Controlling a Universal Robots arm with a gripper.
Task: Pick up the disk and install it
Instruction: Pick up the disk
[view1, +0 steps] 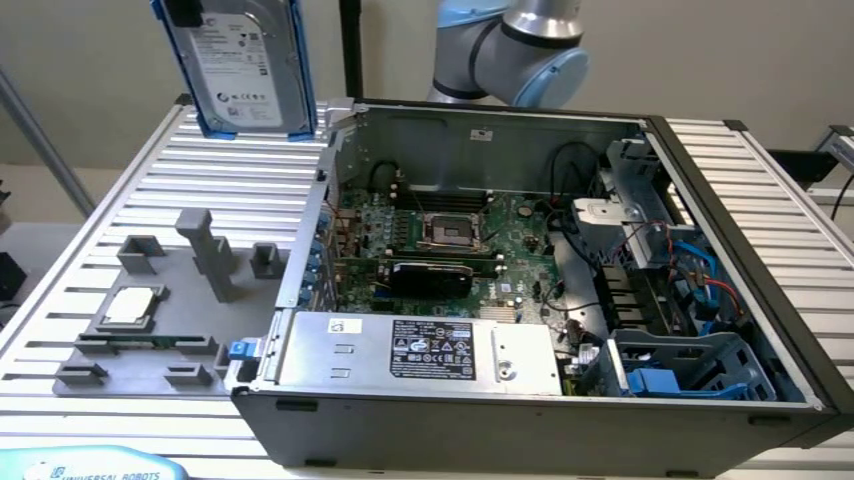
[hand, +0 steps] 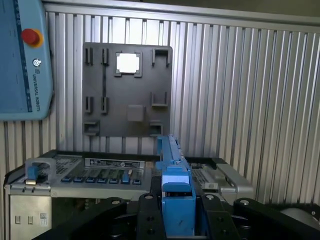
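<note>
The disk (view1: 240, 65), a silver-grey hard drive with a white label and blue rails, hangs upright in the air above the slatted table's back corner on the exterior view's left, beyond the open computer case (view1: 534, 410). In the wrist view, my gripper (hand: 176, 212) is shut on the disk's blue rail (hand: 172, 165), which runs edge-on between the black fingers (hand: 145, 212). Behind the disk in that view lie the case's edge and, higher in the picture, the grey fixture plate.
Inside the case are the motherboard (view1: 441, 235), a power supply (view1: 420, 350) and a blue plastic cage (view1: 687, 365) at the front right. A grey fixture (view1: 154, 330) with a small silver chip (view1: 134, 305) lies on the table. A teach pendant (hand: 22, 60) sits at the table's edge.
</note>
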